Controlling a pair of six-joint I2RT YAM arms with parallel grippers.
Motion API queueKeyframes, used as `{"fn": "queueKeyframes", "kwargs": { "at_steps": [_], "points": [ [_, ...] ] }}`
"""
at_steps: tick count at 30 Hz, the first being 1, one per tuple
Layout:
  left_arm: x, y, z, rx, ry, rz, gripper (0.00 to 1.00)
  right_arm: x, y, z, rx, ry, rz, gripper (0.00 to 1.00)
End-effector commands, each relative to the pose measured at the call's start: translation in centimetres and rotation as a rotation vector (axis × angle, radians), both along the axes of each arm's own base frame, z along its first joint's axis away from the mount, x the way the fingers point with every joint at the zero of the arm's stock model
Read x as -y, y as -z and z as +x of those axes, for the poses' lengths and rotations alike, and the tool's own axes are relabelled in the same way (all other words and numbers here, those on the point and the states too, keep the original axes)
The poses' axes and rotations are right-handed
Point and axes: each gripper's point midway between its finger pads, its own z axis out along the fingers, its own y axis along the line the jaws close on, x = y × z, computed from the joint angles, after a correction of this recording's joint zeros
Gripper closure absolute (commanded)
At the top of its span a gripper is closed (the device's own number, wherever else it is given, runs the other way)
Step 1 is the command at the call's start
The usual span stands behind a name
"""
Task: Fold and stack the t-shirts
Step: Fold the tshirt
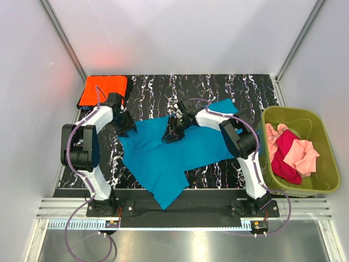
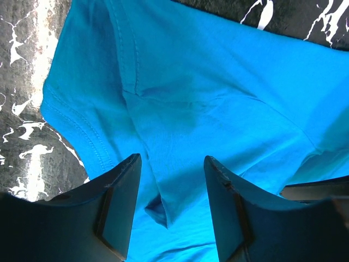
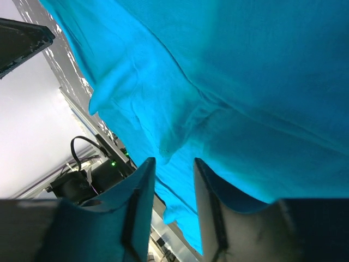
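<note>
As white walls (image 1: 180, 33) enclose it, a marbled black table (image 1: 218, 87) holds t-shirts (image 1: 163, 155).

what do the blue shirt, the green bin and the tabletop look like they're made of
Blue shirt: soft matte knit cloth, probably cotton jersey. It creases, and stitched hems show in the left wrist view.
Green bin: likely moulded plastic, with smooth walls, a rounded rim and a slight sheen.
Tabletop: black with white marble-like veins. It could be stone or a printed laminate; the pictures do not settle which.

teal t-shirt (image 2: 218, 82) edges beyond wrist views
</note>
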Motion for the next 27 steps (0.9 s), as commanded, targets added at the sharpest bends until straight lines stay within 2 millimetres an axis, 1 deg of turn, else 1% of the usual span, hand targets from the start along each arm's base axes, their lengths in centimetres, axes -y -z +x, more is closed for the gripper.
{"fn": "queueKeyframes", "kwargs": {
  "at_steps": [1,5,13,15,16,18,21,23,24,27],
  "points": [
    [-0.1,-0.5,0.9,0.044,0.009,-0.008,0.46,-0.9,-1.0,0.3,0.059,-0.015,0.036,0.60],
    [-0.2,-0.7,1.0,0.046,0.012,-0.006,0.46,-1.2,-0.1,0.1,0.040,-0.014,0.045,0.64],
    [-0.3,-0.3,0.7,0.038,0.014,-0.010,0.47,-2.4,0.1,1.2,0.028,-0.006,0.074,0.71],
    [-0.4,-0.2,0.7,0.037,0.014,-0.009,0.47,-2.8,-0.4,1.5,0.027,-0.004,0.086,0.74],
    [-0.3,-0.1,0.6,0.033,0.015,-0.010,0.47,-2.9,-0.7,1.6,0.028,-0.003,0.093,0.79],
    [-0.4,-0.1,0.6,0.033,0.017,-0.009,0.47,-3.1,-1.4,1.7,0.015,0.008,0.097,0.84],
    [-0.6,-0.2,0.8,0.036,0.016,-0.001,0.47,-2.9,-2.7,1.4,-0.018,0.014,0.086,0.87],
    [-0.7,-0.1,0.8,0.034,0.012,0.001,0.47,-3.1,-4.1,1.3,-0.027,0.008,0.100,0.87],
    [-0.8,-0.1,0.9,0.037,0.011,0.001,0.47,-2.8,-4.1,0.8,-0.067,0.010,0.078,0.89],
    [-0.9,-0.1,0.9,0.038,0.009,0.000,0.47,-2.5,-4.7,0.2,-0.131,0.009,0.046,0.92]
  ]
}}
